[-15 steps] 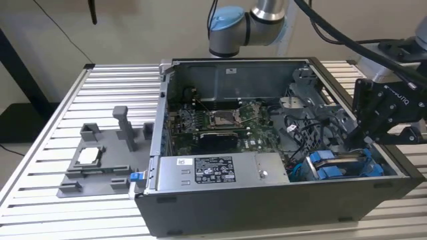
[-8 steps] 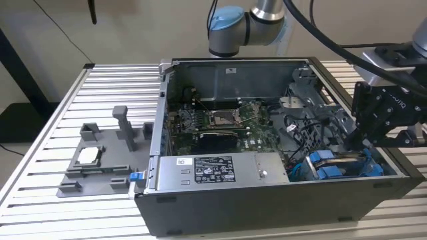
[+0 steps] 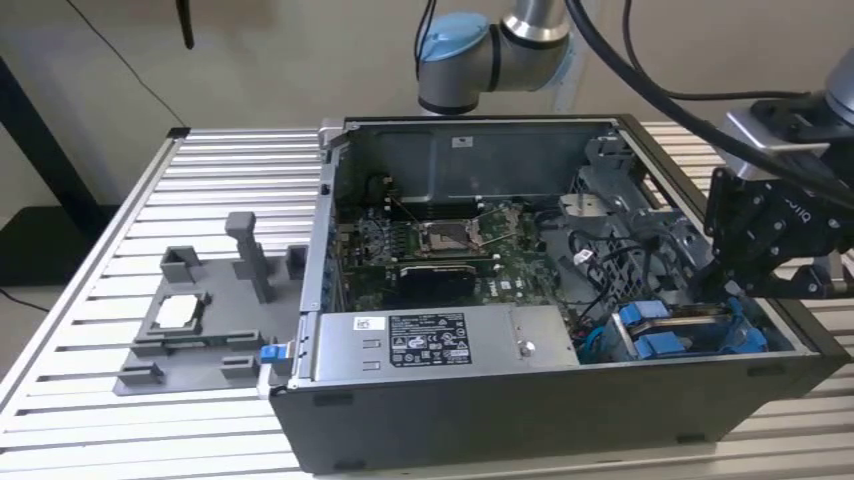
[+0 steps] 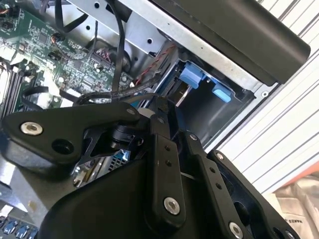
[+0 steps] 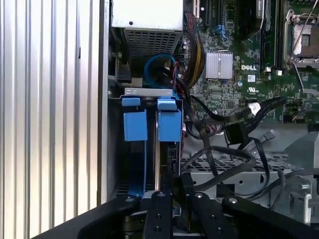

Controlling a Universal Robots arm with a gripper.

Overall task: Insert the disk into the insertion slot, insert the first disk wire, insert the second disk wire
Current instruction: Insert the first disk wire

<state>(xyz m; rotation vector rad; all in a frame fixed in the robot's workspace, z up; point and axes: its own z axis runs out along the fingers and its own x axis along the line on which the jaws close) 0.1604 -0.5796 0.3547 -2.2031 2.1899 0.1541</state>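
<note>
Currently, on the exterior view's left, the fixture tray (image 3: pixel 187 340) is being carried by the tabletop (image 3: pixel 227 160). Rightward, in the computer case (image 3: pixel 534 420), the disk (image 3: pixel 663 346) is being held edge-on in the insertion slot (image 5: pixel 149 91). The claw (image 3: pixel 730 292) is being held narrow, seemingly pinched on the disk's edge. Jamming is being risked if the blue carrier is being pushed askew against the rails, and the loose black cables (image 5: pixel 219 164) just beside could be snagged.

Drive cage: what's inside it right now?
Two blue carrier ends sit side by side in the drive cage. The gripper covers the cage's other end, so what lies there is hidden.
</note>
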